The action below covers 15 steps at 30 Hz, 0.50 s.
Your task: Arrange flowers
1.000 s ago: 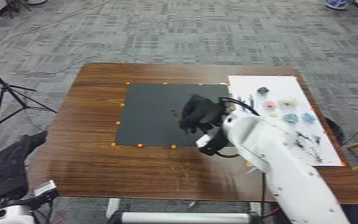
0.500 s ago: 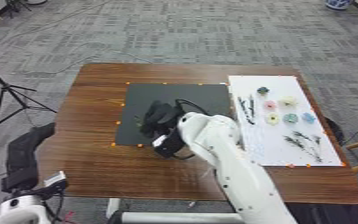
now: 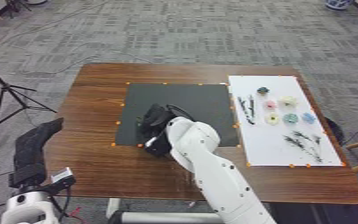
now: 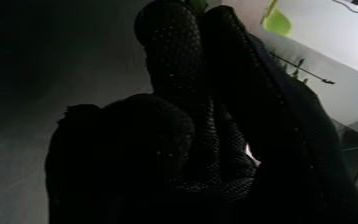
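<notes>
Head view: by the table's [image 3: 91, 170] left edge, the left hand [image 3: 33, 152] has its fingers straight; over the black mat [image 3: 189, 95], the right hand [image 3: 157, 120] pinches a green sprig [image 4: 198, 5]; flowers [image 3: 290, 118] lie rightward on white paper [image 3: 266, 150].

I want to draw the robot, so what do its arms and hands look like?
The right arm is white, smooth and rounded, with small dark spots along it. The left arm is white too. The left hand and right hand wear black fabric gloves, the right one's dotted with a fine texture. Dark cables run by the left wrist.
</notes>
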Each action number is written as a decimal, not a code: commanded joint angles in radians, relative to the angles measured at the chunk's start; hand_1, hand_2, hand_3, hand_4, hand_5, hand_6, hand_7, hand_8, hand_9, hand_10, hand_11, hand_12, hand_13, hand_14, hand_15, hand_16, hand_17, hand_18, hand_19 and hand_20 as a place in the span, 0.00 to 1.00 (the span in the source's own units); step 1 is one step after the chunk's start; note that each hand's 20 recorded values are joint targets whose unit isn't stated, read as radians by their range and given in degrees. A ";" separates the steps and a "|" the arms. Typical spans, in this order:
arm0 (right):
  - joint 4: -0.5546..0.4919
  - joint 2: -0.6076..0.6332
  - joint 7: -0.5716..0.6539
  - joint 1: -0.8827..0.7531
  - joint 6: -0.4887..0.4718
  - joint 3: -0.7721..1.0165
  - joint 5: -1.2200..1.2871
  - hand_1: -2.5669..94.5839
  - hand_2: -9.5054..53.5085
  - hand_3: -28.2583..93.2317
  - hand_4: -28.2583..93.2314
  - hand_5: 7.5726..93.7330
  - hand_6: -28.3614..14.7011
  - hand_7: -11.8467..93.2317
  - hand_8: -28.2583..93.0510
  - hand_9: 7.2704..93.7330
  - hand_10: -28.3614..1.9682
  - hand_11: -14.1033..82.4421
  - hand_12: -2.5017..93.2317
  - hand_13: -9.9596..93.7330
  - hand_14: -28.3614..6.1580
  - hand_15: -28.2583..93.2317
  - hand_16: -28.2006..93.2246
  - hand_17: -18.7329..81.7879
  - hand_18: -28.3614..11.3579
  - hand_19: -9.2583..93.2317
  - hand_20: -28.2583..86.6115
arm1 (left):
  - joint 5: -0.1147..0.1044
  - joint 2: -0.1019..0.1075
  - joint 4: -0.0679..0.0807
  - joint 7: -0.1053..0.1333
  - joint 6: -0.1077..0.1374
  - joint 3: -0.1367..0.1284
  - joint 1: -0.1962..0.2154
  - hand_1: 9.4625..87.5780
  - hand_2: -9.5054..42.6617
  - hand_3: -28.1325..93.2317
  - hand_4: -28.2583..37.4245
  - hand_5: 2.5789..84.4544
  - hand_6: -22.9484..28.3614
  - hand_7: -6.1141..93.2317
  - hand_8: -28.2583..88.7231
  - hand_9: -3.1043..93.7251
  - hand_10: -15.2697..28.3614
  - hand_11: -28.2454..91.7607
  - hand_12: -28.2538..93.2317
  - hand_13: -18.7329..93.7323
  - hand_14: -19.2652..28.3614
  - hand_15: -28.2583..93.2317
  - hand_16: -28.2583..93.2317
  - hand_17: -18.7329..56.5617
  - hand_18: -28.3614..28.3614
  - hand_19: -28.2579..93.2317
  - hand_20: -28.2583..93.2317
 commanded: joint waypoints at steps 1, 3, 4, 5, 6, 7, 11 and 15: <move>0.002 -0.006 0.011 0.012 0.004 0.021 0.013 0.66 0.00 0.65 0.22 0.75 0.50 0.44 0.43 1.00 0.51 0.35 0.25 1.00 0.72 0.71 0.42 0.96 0.62 0.95 0.54 | 0.007 0.007 -0.021 -0.019 0.004 -0.010 0.016 0.17 0.53 0.79 0.00 0.62 0.45 0.22 0.15 0.52 0.67 0.38 0.29 0.47 0.68 0.33 0.22 0.32 0.67 0.32 0.35; -0.001 -0.004 0.007 0.012 0.002 0.024 0.010 0.66 0.00 0.63 0.24 0.75 0.50 0.44 0.43 1.00 0.51 0.35 0.25 1.00 0.72 0.70 0.42 0.96 0.62 0.95 0.54 | 0.008 0.007 -0.020 -0.023 -0.004 -0.009 0.012 0.17 0.50 0.80 0.00 0.62 0.45 0.22 0.15 0.52 0.67 0.38 0.29 0.47 0.68 0.33 0.22 0.32 0.67 0.32 0.35; -0.004 0.003 0.007 0.015 0.016 0.018 0.017 0.66 0.00 0.62 0.24 0.75 0.50 0.44 0.43 1.00 0.51 0.35 0.25 1.00 0.72 0.70 0.42 0.96 0.62 0.95 0.54 | 0.009 0.009 -0.018 -0.023 -0.009 -0.007 0.005 0.17 0.49 0.80 0.00 0.62 0.45 0.22 0.15 0.51 0.67 0.38 0.29 0.47 0.68 0.33 0.22 0.32 0.67 0.32 0.35; -0.006 0.001 0.007 0.013 0.007 0.021 0.016 0.66 0.00 0.62 0.24 0.75 0.50 0.44 0.43 1.00 0.51 0.35 0.25 1.00 0.72 0.70 0.42 0.96 0.62 0.95 0.54 | 0.014 0.008 -0.019 -0.027 -0.013 -0.009 0.006 0.17 0.48 0.80 0.00 0.62 0.45 0.22 0.15 0.51 0.66 0.38 0.29 0.47 0.68 0.33 0.22 0.32 0.67 0.32 0.35; -0.006 0.002 0.007 0.013 0.004 0.021 0.019 0.66 0.00 0.62 0.24 0.75 0.50 0.44 0.43 1.00 0.51 0.36 0.25 1.00 0.72 0.70 0.42 0.96 0.62 0.95 0.55 | 0.014 0.008 -0.020 -0.024 -0.017 -0.011 0.009 0.17 0.48 0.80 0.00 0.61 0.45 0.22 0.15 0.51 0.66 0.38 0.29 0.47 0.68 0.33 0.22 0.32 0.67 0.32 0.35; -0.005 0.000 0.004 0.013 0.004 0.022 0.020 0.65 0.00 0.62 0.24 0.75 0.50 0.44 0.43 1.00 0.51 0.36 0.24 1.00 0.72 0.70 0.42 0.96 0.62 0.95 0.55 | 0.015 0.008 -0.020 -0.025 -0.019 -0.011 0.009 0.17 0.47 0.80 0.00 0.61 0.45 0.22 0.15 0.51 0.66 0.38 0.29 0.47 0.68 0.33 0.22 0.32 0.67 0.32 0.35; -0.011 -0.002 0.006 0.010 -0.019 0.030 0.032 0.63 0.00 0.61 0.25 0.74 0.49 0.42 0.43 0.99 0.48 0.35 0.23 1.00 0.72 0.70 0.42 0.96 0.63 0.95 0.55 | 0.019 0.007 -0.021 -0.028 -0.032 -0.012 0.010 0.19 0.42 0.80 0.00 0.61 0.45 0.22 0.15 0.51 0.66 0.38 0.29 0.47 0.68 0.33 0.22 0.31 0.67 0.32 0.35; -0.011 -0.005 0.006 0.010 -0.037 0.038 0.045 0.58 0.00 0.61 0.26 0.73 0.48 0.38 0.44 0.98 0.46 0.35 0.22 1.00 0.73 0.69 0.43 0.95 0.63 0.94 0.55 | 0.021 0.006 -0.024 -0.031 -0.042 -0.017 0.016 0.20 0.38 0.80 0.00 0.61 0.44 0.22 0.15 0.50 0.66 0.38 0.29 0.47 0.69 0.33 0.22 0.31 0.68 0.32 0.35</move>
